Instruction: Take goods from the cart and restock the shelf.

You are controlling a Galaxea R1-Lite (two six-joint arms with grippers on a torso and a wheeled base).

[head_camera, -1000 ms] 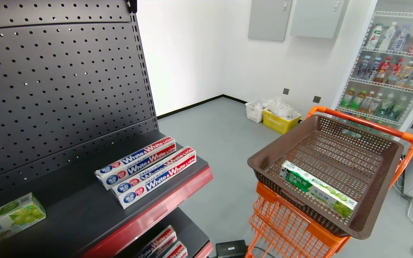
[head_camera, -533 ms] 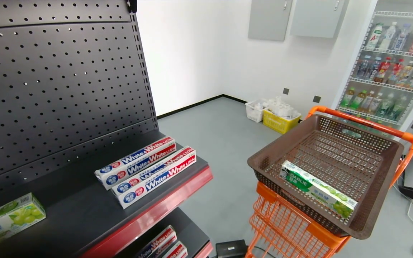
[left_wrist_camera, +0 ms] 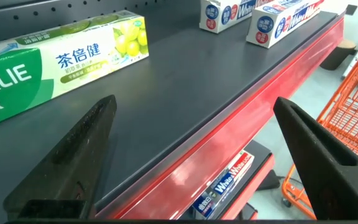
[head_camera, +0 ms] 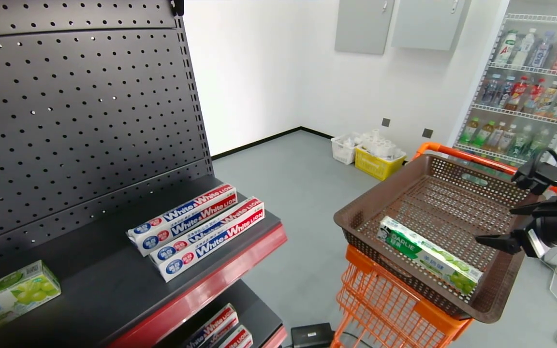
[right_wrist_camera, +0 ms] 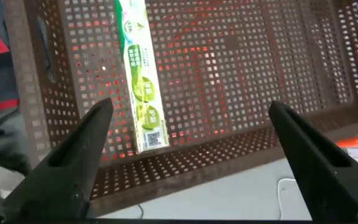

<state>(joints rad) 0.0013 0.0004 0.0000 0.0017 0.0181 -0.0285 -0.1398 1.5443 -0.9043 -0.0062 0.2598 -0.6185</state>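
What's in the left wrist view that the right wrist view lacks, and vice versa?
Left wrist view: the black shelf bearing a green toothpaste box and two red-white-blue toothpaste boxes, past the open left pincer. Right wrist view: the brown basket holding a second green toothpaste box, past the open right pincer. Both: an open pincer and a like green box.
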